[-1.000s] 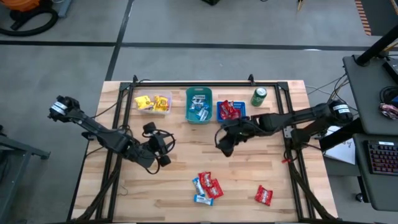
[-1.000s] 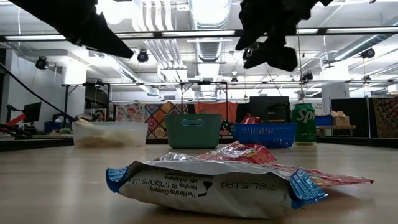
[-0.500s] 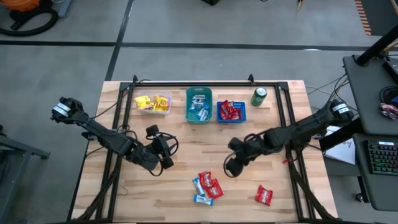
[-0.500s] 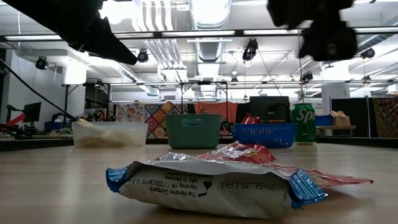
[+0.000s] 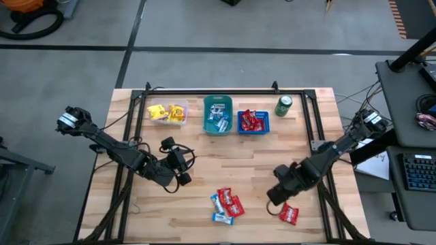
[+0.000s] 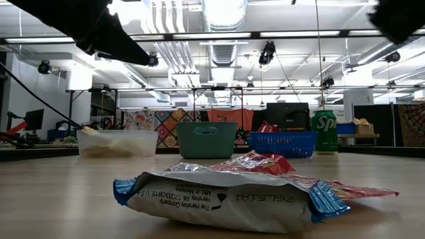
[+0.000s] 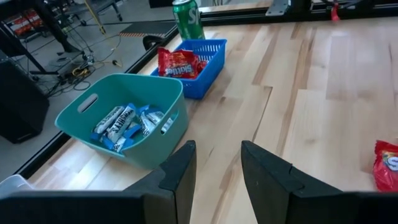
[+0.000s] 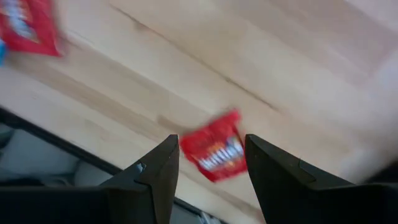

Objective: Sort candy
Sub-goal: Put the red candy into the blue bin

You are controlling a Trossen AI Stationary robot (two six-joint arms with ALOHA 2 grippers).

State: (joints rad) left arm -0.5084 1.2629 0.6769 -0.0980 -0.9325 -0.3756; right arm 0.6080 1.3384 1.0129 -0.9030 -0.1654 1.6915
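A pile of red and light-blue candies lies flat on the table near its near edge, and fills the low view. One red candy lies alone to its right. My right gripper is open and empty above that red candy, which shows between its fingers. My left gripper is open and empty at the table's left middle, above the wood.
Along the far edge stand a clear bin with yellow candies, a teal bin with light-blue candies, a blue basket with red candies and a green can. Bare wood lies between the bins and the pile.
My right gripper has swung from beside the blue basket toward the table's near right, ending over the lone red candy. My left gripper has shifted slightly toward the near right. No candy has moved.
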